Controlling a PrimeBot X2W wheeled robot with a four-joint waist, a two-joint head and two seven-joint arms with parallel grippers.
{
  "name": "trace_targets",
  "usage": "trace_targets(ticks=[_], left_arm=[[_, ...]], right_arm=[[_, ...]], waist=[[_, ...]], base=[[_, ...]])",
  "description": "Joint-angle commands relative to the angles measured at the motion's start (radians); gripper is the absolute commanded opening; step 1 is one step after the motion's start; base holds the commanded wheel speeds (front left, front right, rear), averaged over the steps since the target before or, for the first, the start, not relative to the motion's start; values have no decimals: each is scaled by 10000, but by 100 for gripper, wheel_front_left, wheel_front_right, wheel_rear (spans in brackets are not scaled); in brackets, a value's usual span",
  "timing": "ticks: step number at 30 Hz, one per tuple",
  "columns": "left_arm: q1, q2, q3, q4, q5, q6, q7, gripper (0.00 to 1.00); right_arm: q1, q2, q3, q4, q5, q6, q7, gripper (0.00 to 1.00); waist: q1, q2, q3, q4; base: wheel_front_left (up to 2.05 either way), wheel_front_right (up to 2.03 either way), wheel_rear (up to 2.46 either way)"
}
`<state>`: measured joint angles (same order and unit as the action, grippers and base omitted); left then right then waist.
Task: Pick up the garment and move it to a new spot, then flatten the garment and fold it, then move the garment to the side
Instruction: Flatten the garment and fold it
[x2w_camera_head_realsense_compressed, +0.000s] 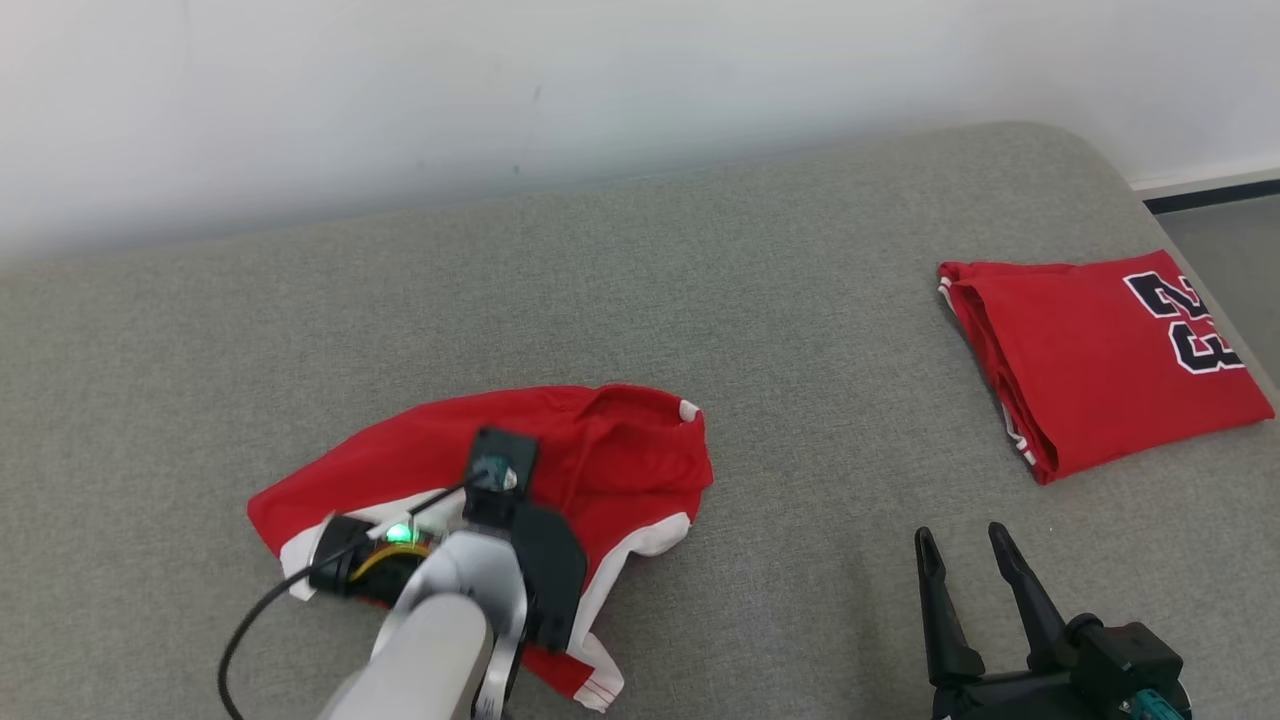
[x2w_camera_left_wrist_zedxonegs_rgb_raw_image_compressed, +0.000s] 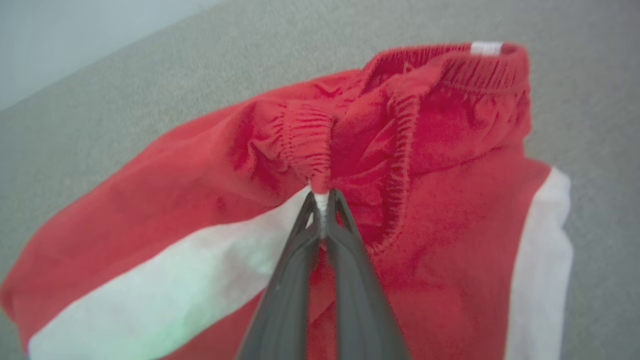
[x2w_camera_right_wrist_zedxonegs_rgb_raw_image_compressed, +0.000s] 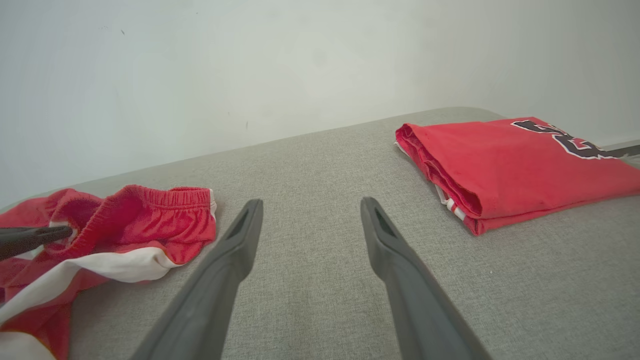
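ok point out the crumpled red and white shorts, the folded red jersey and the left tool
crumpled red and white shorts (x2w_camera_head_realsense_compressed: 620, 450), head view, red cloth below the waistband
folded red jersey (x2w_camera_head_realsense_compressed: 1090, 350), head view, middle of top face
left tool (x2w_camera_left_wrist_zedxonegs_rgb_raw_image_compressed: 324, 196), left wrist view, tips pinching the waistband

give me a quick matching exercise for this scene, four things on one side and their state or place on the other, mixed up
Column one
1. red and white shorts
2. red jersey
3. left tool
4. right tool

Column two
a. open, holding nothing
b. folded, on the robot's right
c. crumpled, on the robot's left
d. shut on a pinch of fabric

Right pairs: 1-c, 2-b, 3-d, 4-a
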<state>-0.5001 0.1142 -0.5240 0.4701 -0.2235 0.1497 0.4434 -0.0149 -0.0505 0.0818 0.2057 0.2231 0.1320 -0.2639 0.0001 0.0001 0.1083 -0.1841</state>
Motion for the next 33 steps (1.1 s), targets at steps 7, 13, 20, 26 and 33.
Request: trace_targets(ticks=[7, 13, 20, 26, 33], left_arm=[[-1216, -543, 327, -1003, -1062, -529, -2343, 0], [-2627, -647, -417, -1570, -2273, -1105, -4178, 0], [-4174, -616, -1481, -2481, -4777, -342, -6604, 0], [-3757, -567, -1684, -1636, -5137, 285, -6998, 0], [-2251, 277, -1358, 52, -5114, 638, -7065, 0]], right_arm=[[-55, 3, 59, 31, 15, -28, 1, 100], [-93, 6, 239, 138, -12, -28, 1, 100], [-135, 3, 348, 183, -36, -28, 1, 100], [-33, 6, 123, 119, -187, -28, 1, 100], [-127, 3, 166, 111, -337, -28, 2, 100]], waist=[[-1, -1, -18, 59], [-1, -1, -126, -68], [-1, -1, -89, -187], [-1, -1, 92, 261], [-1, -1, 242, 864]], base=[[0, 0, 0], [0, 0, 0], [0, 0, 0], [0, 0, 0], [0, 0, 0]])
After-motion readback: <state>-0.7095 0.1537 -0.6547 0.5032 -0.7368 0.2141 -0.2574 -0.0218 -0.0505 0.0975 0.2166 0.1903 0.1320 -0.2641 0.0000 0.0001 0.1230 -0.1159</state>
